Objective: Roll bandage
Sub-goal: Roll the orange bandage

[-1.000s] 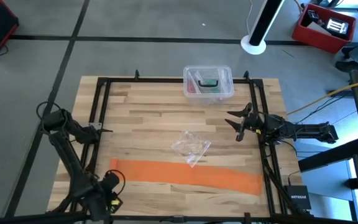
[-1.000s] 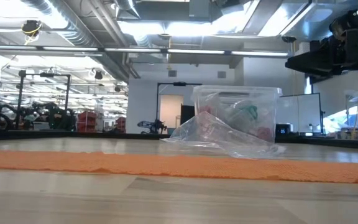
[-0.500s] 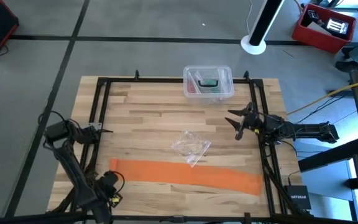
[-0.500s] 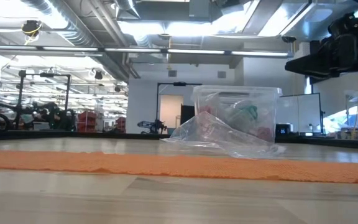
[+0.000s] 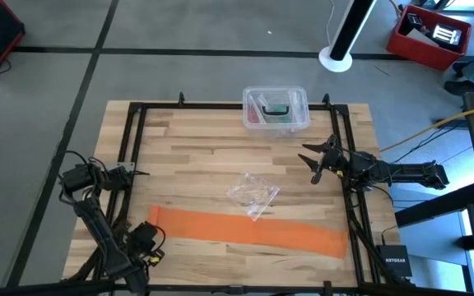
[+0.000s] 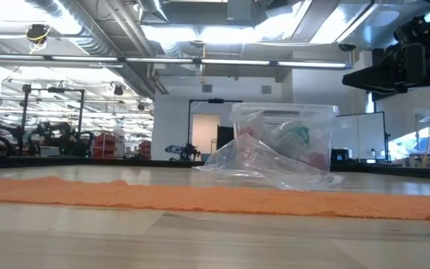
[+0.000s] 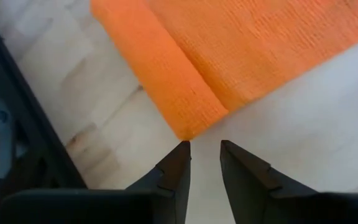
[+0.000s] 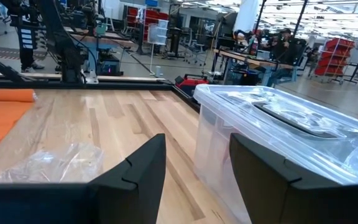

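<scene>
The long soft fabric bandage (image 5: 249, 229) is bright orange all over — one plain colour with a fine woven texture, its folded-over end (image 7: 166, 74) the same shade. It lies on a pale butcher-block wooden table (image 5: 204, 156), striped in light tan and honey-brown planks. The black metal frame (image 5: 134, 148) edges the table. The crumpled plastic bag (image 5: 252, 194) is clear with whitish glints. The lidded clear plastic box (image 5: 275, 109) shows red and green contents — both grippers' fingers (image 7: 173, 174) are dark, nearly black.
</scene>
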Robot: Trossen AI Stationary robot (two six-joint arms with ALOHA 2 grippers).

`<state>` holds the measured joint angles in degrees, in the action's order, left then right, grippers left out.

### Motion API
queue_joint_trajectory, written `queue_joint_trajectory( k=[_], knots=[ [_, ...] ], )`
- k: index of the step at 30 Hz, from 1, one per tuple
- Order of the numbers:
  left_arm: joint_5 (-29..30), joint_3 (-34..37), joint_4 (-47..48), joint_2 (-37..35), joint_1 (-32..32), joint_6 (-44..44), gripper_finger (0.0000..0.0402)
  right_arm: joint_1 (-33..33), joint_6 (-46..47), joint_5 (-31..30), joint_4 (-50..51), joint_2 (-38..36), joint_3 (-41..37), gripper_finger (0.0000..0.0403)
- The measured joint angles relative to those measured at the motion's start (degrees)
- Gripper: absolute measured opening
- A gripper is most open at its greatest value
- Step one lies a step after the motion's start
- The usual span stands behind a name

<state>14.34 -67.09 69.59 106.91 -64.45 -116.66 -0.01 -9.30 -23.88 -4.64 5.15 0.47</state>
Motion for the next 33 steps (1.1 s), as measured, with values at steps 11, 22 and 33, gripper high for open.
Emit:
queue_joint_trajectory(
  k=[11, 22, 33],
  knots=[
    [-1.5, -0.5, 3.5, -0.7, -0.3, 1.6, 0.0068, 0.0, 0.0, 0.5, 0.1, 0.0, 0.0, 0.0182],
    [3.4, 1.8, -3.2, -0.6, -1.3, 1.1, 0.0089, 0.0, 0.0, 0.9, 0.3, 0.0, 0.0, 0.0182],
    [2.4, 4.8, -1.8, -0.6, -1.3, -0.5, 0.0154, 0.0, 0.0, 1.0, 0.4, 0.0, 0.0, 0.0182]
  ],
)
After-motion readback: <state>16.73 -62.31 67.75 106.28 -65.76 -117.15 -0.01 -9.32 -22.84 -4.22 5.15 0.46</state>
